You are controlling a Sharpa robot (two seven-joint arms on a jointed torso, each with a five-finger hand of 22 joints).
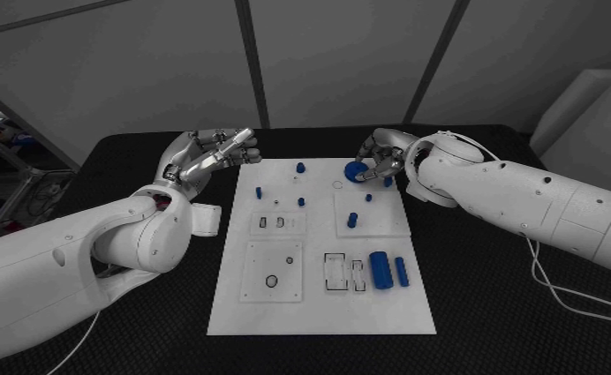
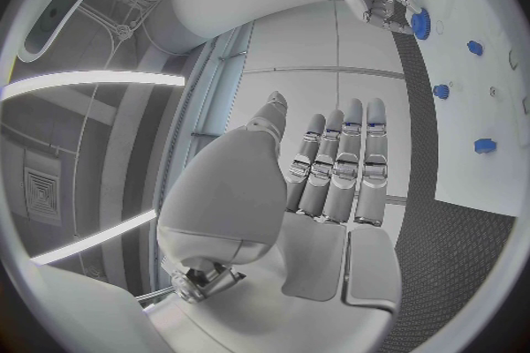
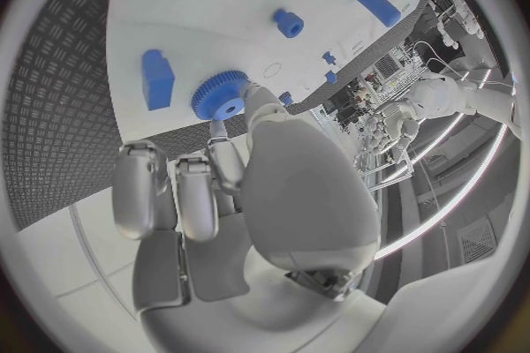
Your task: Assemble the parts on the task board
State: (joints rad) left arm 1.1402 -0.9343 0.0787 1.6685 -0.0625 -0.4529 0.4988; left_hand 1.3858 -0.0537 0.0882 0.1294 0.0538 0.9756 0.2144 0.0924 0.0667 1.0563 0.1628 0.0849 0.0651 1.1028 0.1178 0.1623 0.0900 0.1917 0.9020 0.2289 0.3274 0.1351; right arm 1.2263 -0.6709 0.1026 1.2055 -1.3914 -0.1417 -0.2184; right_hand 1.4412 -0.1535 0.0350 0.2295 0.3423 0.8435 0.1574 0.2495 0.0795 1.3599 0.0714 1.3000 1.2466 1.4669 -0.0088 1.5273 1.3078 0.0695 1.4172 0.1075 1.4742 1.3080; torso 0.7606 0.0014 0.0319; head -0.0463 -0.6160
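Now one blue gear (image 1: pixel 357 171) is held by the right hand (image 1: pixel 380 158).

Blue gear (image 3: pixel 220 95) and blue parts (image 1: pixel 380 269) on white task board (image 1: pixel 319 309), black table (image 1: pixel 153 340)

White rounded arm shells, dark screw holes; silver jointed hands (image 1: pixel 214 156); white cable along right arm (image 1: pixel 535 194).

Bare table (image 1: pixel 509 304) lies on both sides of the task board (image 1: pixel 319 304). The board's near edge carries no parts. Upright blue pegs (image 1: pixel 300 167) crowd its far half, and two long blue parts (image 1: pixel 388 270) lie at its near right.
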